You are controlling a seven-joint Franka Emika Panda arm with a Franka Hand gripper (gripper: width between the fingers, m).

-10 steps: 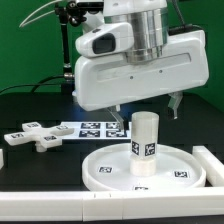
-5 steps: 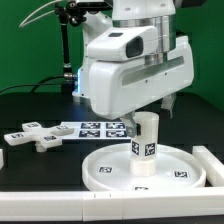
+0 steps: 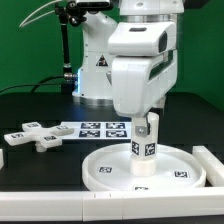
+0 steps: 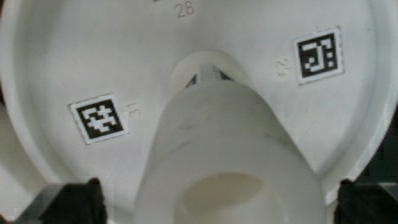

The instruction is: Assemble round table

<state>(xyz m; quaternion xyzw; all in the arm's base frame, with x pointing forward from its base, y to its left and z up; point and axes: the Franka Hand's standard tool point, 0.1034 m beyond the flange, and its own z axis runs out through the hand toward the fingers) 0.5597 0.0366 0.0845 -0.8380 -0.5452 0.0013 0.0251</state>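
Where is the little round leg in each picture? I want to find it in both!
Exterior view: the leg stands upright on the disc top, a bit toward the exterior view's right, just under the hand.
Wrist view: the leg fills the middle of the picture, seen from above along its length.
Shared landmark: the white disc top lies under the leg in both views.

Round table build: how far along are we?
Done: leg stands upright at the middle of the disc top; seating can't be told. In hand: open tool straddles the leg's top. Left: cross-shaped foot lies loose on the table at the exterior view's left, not yet on the leg.
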